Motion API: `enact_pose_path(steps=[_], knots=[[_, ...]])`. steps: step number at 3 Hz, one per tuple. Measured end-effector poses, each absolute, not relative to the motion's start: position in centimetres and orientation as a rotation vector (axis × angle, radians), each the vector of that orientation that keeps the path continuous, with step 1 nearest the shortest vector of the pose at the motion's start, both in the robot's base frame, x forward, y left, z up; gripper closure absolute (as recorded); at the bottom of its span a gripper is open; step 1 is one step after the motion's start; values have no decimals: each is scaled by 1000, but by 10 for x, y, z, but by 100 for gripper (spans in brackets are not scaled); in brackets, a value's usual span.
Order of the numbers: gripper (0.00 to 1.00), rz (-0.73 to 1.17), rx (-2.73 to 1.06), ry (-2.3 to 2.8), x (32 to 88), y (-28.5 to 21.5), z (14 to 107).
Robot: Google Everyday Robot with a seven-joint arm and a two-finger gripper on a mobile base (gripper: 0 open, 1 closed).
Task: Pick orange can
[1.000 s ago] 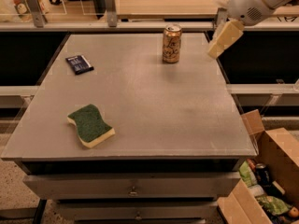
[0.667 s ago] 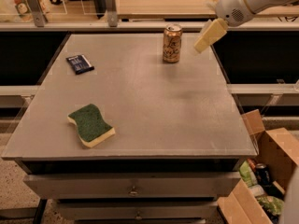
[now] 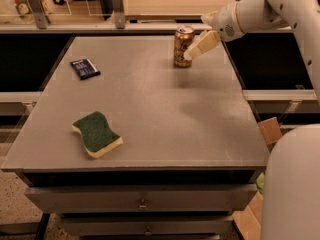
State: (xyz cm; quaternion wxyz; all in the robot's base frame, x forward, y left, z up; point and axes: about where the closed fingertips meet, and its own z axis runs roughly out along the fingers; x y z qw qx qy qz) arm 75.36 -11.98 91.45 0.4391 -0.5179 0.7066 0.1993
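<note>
Your orange can point(image 3: 183, 46) stands upright near the desk's point(image 3: 165, 114) far edge, right of centre. You cannot see what is in it. The gripper point(image 3: 201, 45) is against the can's right side, its pale tip overlapping the can's edge. The gripper is open. By the near right corner a cardboard box point(image 3: 270, 130) shows only partly behind the robot's pale body point(image 3: 292, 184), and its contents are hidden.

A moment ago the gripper hung clear of the can, over the far right corner, and it has since moved in leftward. The can, the green sponge point(image 3: 97, 134) towards the near left corner and the dark packet point(image 3: 85, 68) by the left edge have not shifted.
</note>
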Motion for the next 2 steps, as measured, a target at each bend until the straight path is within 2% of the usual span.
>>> enact_pose_path(steps=[2], knots=[[0,582,-1147,1686,792,-113,881]])
